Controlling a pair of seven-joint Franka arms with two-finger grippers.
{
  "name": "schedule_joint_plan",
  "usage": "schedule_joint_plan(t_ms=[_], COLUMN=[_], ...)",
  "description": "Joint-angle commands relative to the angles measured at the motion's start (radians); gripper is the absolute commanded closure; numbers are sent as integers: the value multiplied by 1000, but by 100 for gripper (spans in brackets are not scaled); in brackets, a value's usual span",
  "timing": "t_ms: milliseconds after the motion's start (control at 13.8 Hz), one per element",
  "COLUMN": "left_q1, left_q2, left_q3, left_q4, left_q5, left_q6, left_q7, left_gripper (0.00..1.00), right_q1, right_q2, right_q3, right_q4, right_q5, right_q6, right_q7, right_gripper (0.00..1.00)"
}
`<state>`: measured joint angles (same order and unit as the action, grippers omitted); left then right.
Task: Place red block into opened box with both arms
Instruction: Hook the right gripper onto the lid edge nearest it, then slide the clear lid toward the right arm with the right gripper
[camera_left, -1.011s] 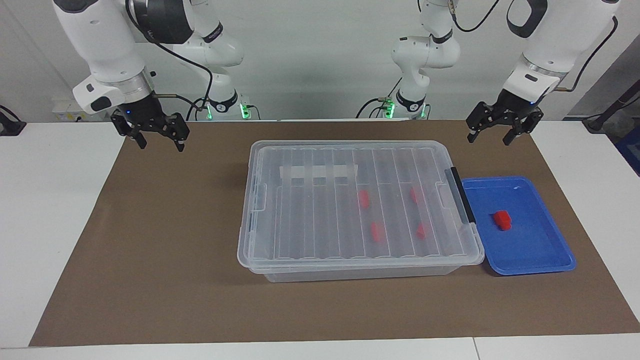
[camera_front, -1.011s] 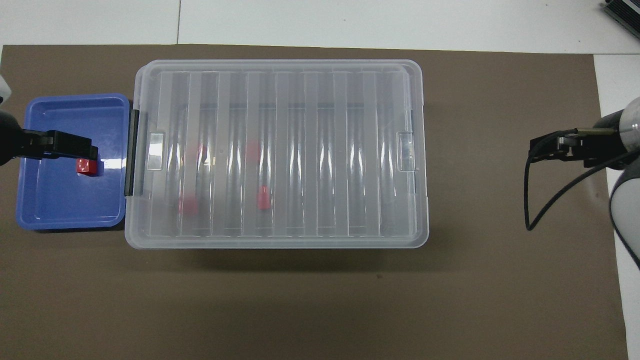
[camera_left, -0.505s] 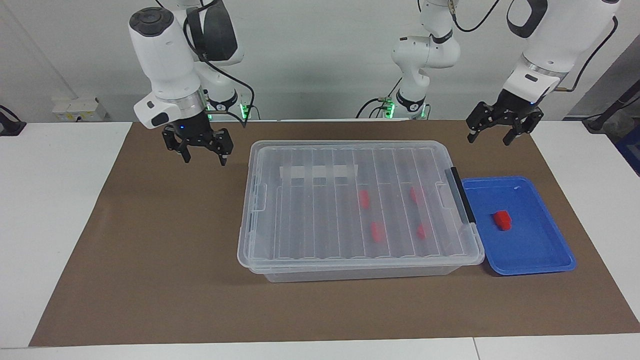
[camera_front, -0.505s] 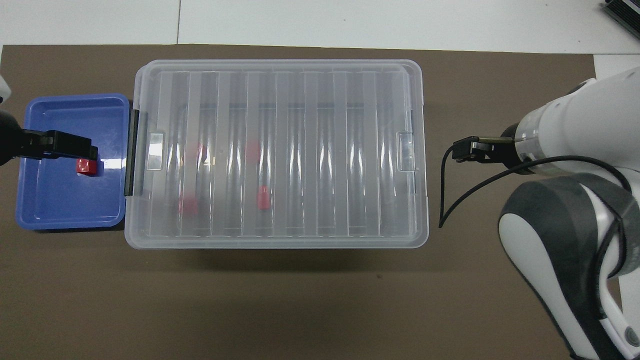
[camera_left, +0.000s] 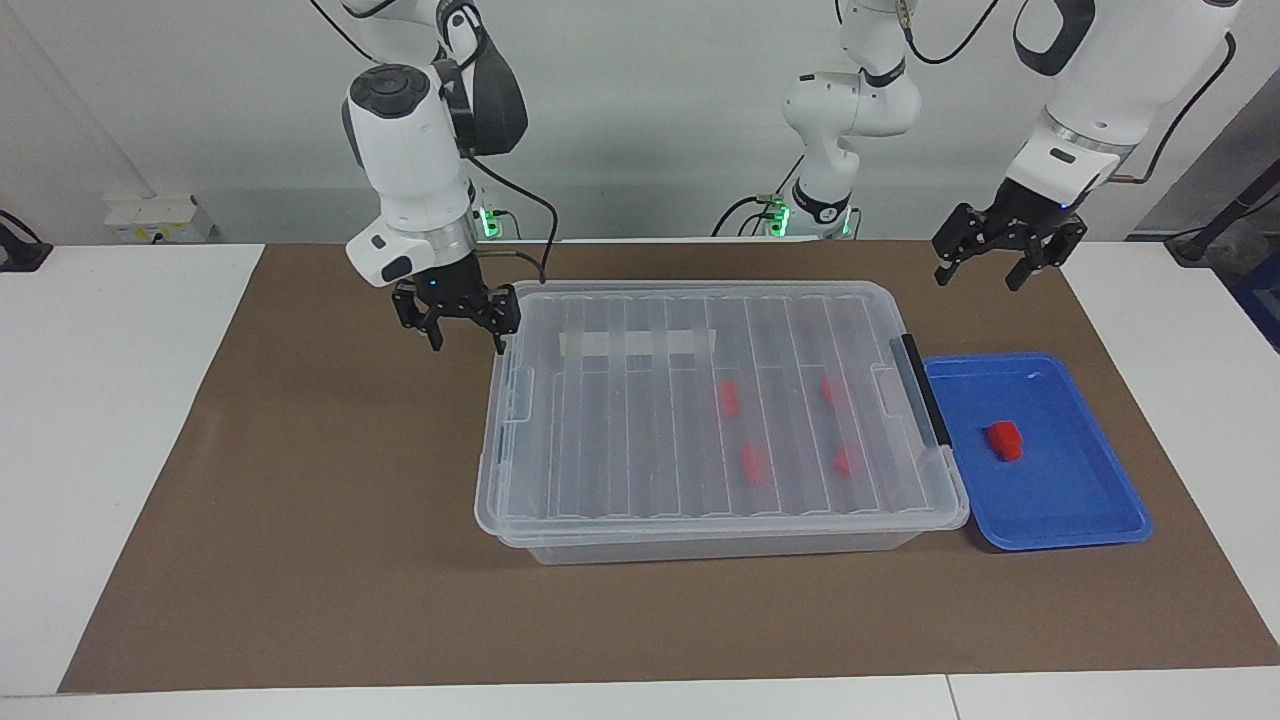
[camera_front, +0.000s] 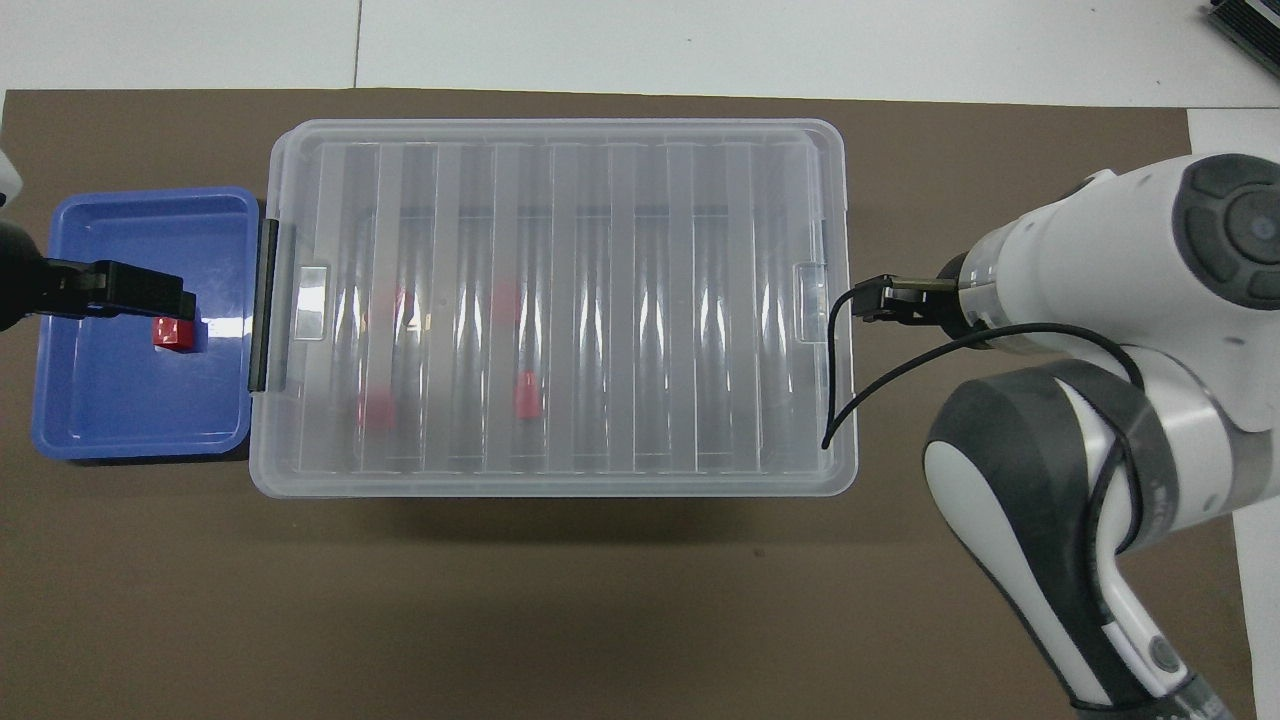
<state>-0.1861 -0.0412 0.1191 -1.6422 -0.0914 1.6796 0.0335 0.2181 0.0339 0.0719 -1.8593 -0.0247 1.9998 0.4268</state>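
At the box's (camera_left: 700, 420) right-arm end, the right gripper (camera_left: 466, 335) is held spread above the lid's edge; that edge should be caught squarely. The left gripper (camera_left: 978, 273), also spread, waits above the tabletop near the tray (camera_left: 1090, 500), where the red block (camera_left: 1005, 440) lies.

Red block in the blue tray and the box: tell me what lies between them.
Only bare blue tray floor, then the box's black handle; the red block lies alone, as the facing view shows.
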Motion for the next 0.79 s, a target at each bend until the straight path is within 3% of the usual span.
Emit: schedule_joint_plan(t_ms=[0, 361, 722], left_q1=[7, 7, 7], left_q2=[-16, -16, -16], left_q3=[-7, -7, -7], left_q4=[-10, -10, -10], left_q5=[19, 19, 19], left_q6=[-12, -12, -12], left_q7=[-9, -9, -9], left_gripper=[0, 0, 0], right_q1=[-2, 15, 10], right_q2=[-14, -40, -49], right_q3=[0, 0, -1], right_q4=[-46, -130, -143], right_q5=[6, 6, -14], right_q6=[36, 40, 34], right_q7=[18, 6, -48], right_gripper=[11, 11, 11])
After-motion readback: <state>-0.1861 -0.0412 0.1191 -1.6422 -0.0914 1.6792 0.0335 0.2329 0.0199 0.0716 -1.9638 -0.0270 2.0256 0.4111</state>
